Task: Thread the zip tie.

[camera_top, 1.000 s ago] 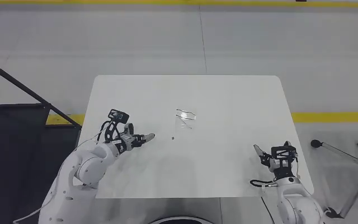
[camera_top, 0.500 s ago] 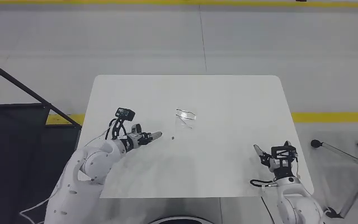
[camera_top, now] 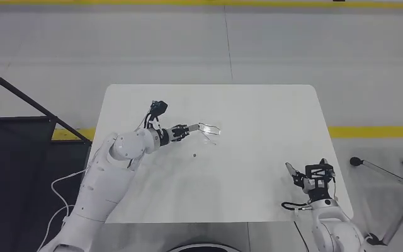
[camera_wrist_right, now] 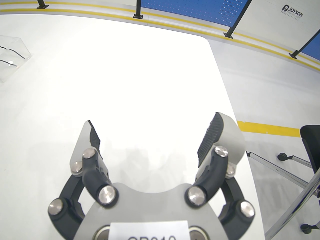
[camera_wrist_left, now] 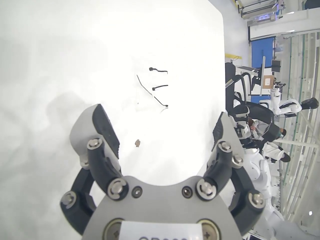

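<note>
Thin black zip ties (camera_wrist_left: 154, 88) lie in your clear, angular tray (camera_wrist_right: 25, 51). Both jaws stand released, spread wide.

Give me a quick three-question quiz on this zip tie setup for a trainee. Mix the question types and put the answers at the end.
1. True or false: the left gripper is shut on one of the zip ties.
2. Which is nearer the zip ties? A) left gripper B) right gripper
3. Fill in: the right gripper's jaws stand ____.

Key: 1 false, it is open and empty, short of the zip ties; 2 A; 3 open.
</note>
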Motion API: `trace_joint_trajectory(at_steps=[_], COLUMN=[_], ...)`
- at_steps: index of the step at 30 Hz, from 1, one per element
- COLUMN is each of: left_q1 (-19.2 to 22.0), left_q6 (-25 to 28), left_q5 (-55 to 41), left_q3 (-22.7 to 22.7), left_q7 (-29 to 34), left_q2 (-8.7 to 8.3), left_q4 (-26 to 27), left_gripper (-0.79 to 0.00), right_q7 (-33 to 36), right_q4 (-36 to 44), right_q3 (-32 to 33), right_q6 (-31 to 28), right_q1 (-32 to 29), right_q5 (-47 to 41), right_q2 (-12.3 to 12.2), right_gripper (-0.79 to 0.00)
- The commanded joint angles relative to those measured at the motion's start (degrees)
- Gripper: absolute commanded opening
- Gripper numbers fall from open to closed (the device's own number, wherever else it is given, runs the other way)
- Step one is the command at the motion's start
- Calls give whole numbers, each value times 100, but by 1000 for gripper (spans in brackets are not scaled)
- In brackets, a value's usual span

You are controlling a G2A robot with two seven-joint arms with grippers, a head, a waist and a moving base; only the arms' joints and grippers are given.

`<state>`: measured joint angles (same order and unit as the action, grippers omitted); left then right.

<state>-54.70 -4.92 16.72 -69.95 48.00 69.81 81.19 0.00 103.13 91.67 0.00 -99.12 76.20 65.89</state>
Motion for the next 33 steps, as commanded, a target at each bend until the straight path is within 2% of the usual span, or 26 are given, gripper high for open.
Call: trace_joint_trajectory(at_steps=[1,11,17,20,22,27,33], left_q1=[-10,-60,272,513,662,923,1138], left_q6=[7,20,8,277,433,744,952], left_q5=[4,-31,-348,-624,-718,-875,-925], left_q3=[-6,2,188,314,402,633,880], left_q7=[4,-150,-554,-646,-713,-835,-924], left_q2=[-2,5,99,165,205,302,401], left_q4=[13,-15,-606,-1073,-1379,-1908,-2289], left_gripper=[0,0,0,0,-80,-191,-302], right_q7=[0,0,0,0,0,0,0], right_q4=[0,0,0,0,0,0,0], right_q3=[0,0,0,0,0,0,0], right_q6=[0,0,0,0,0,0,0], right_q1=[0,0,0,0,0,0,0], right_q5=[0,0,0,0,0,0,0], right_q2=[0,0,0,0,0,0,0], right_gripper=[0,0,0,0,0,0,0])
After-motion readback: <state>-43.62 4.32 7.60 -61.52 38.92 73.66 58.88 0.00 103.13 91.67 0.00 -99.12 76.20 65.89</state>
